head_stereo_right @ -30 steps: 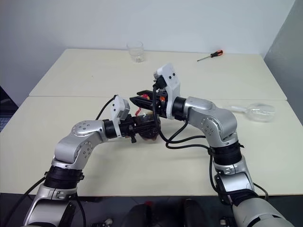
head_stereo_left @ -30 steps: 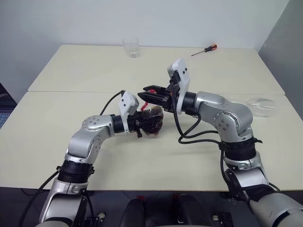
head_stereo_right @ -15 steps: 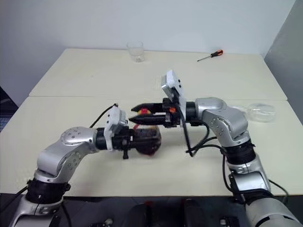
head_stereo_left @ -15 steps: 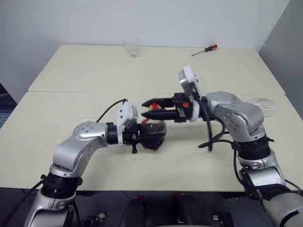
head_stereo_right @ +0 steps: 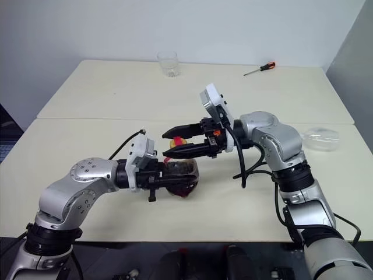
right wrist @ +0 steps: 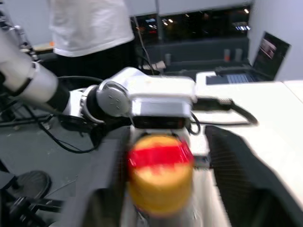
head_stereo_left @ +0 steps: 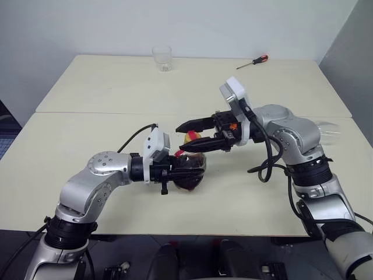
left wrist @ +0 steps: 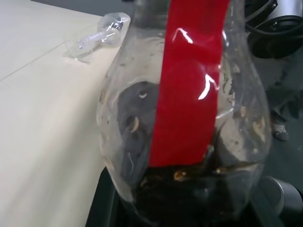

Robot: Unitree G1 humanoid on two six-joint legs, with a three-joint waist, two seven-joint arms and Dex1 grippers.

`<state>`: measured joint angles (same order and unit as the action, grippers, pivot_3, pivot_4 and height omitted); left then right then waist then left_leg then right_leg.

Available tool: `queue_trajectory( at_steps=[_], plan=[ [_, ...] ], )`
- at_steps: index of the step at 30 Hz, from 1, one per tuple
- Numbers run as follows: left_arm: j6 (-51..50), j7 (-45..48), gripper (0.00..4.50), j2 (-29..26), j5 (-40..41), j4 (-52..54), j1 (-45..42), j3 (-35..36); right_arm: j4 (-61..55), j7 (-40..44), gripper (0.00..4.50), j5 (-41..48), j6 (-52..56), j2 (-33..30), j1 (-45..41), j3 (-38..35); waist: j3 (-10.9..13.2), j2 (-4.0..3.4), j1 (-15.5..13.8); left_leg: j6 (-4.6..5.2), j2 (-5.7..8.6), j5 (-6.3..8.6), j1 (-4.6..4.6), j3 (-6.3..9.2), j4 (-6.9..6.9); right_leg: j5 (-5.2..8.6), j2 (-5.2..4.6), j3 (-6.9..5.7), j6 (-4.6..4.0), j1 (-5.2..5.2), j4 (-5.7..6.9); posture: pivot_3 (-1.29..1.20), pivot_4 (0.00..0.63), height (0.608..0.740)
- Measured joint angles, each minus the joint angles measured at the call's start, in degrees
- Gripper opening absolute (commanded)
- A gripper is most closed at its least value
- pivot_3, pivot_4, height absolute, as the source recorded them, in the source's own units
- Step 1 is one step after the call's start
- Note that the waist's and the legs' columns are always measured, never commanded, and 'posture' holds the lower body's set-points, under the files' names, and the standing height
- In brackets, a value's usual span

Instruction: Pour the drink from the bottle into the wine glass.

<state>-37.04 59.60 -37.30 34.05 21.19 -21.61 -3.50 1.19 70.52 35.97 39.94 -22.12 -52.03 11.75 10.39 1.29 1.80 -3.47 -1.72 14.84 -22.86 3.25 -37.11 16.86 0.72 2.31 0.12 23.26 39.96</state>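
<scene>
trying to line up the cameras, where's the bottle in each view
Left eye view: bottle near the middle, in the left gripper.
Right eye view: bottle just left of centre, low.
Left wrist view: bottle up close, red label band down its body.
Right wrist view: its yellowish top low in the middle, between the right gripper's fingers.
Shared landmark: the wine glass lying on the table, also behind the bottle in the left wrist view.
</scene>
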Motion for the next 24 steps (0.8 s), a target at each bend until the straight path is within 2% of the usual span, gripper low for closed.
queue_trajectory(
  at_steps=[2, 9, 13, 18, 24],
  plan=[
    [0.02, -0.37, 1.06, 0.17, 0.0, -0.87, -0.47, 0.38, -0.83, -1.79, 4.37, 0.46, 1.66, -0.19, 0.7, -0.98, 0.0, 0.0, 0.0, 0.0, 0.02, 0.0, 0.0, 0.01, -0.02, 0.0, 0.0, -0.02, 0.0, 0.0, 0.03, 0.0, 0.15, 0.74],
    [0.12, -4.04, 1.06, 1.57, -0.41, -4.44, -1.27, 1.75, -7.33, -9.66, 4.38, 4.58, 8.67, -0.72, 3.52, -6.44, 0.0, 0.0, 0.04, 0.0, 0.03, 0.0, 0.03, 0.03, -0.01, 0.0, 0.09, -0.03, 0.0, 0.0, 0.05, 0.0, 0.15, 0.74],
    [1.17, -7.49, 1.06, 4.04, -1.87, -7.08, -1.44, 1.77, -10.44, -17.3, 4.38, 5.94, 10.98, 1.85, 3.89, -9.35, 0.0, 0.0, 0.1, 0.0, 0.03, 0.0, 0.03, 0.02, -0.01, 0.0, 0.09, -0.02, 0.0, 0.0, 0.06, 0.0, 0.15, 0.74],
    [2.3, -10.04, 1.04, 5.93, -2.83, -8.45, -1.71, 1.77, -13.85, -26.22, 4.38, 3.84, 11.17, 4.73, 5.09, -9.02, 0.0, 0.0, 0.04, 0.0, 0.02, 0.0, 0.02, 0.0, -0.01, -0.01, 0.07, 0.02, 0.0, 0.0, 0.05, 0.0, 0.15, 0.74],
    [3.78, -9.9, 1.04, 6.06, -3.85, -10.61, -3.63, 1.66, -13.89, -33.28, 4.38, -2.8, 7.31, 8.58, 6.08, -4.61, 0.0, 0.0, 0.06, -0.01, 0.03, -0.01, 0.03, 0.0, -0.01, -0.01, 0.09, 0.0, 0.0, 0.01, 0.08, 0.0, 0.15, 0.74]
  ],
)
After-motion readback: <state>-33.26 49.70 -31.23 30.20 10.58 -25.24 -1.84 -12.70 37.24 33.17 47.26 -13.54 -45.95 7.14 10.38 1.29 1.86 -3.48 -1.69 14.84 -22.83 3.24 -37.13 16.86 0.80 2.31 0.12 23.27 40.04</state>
